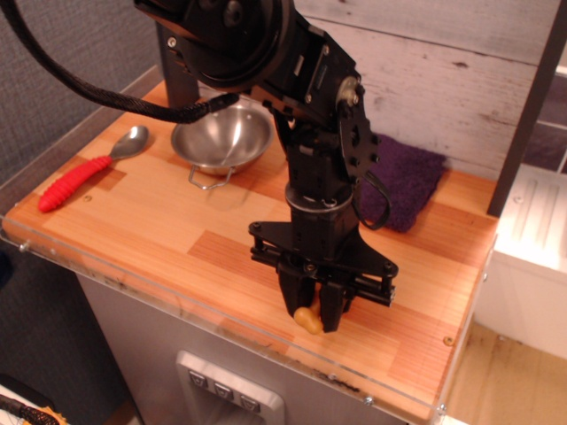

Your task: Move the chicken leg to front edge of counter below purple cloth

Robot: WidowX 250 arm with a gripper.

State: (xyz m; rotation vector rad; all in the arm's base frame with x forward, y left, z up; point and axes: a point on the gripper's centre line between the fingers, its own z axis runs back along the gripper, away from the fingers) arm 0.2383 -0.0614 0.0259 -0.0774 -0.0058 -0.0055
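My black gripper (312, 317) points straight down near the front edge of the wooden counter (168, 235), in front of the purple cloth (403, 181). It is shut on the tan chicken leg (307, 320); only the leg's rounded lower end shows between the fingers. The leg hangs at or just above the wood; I cannot tell if it touches. The arm hides the cloth's left part.
A steel bowl (221, 137) stands at the back left. A spoon with a red handle (75, 181) lies at the left edge. A clear acrylic rim (142, 288) runs along the counter's front. A white-plank wall (443, 71) backs the counter.
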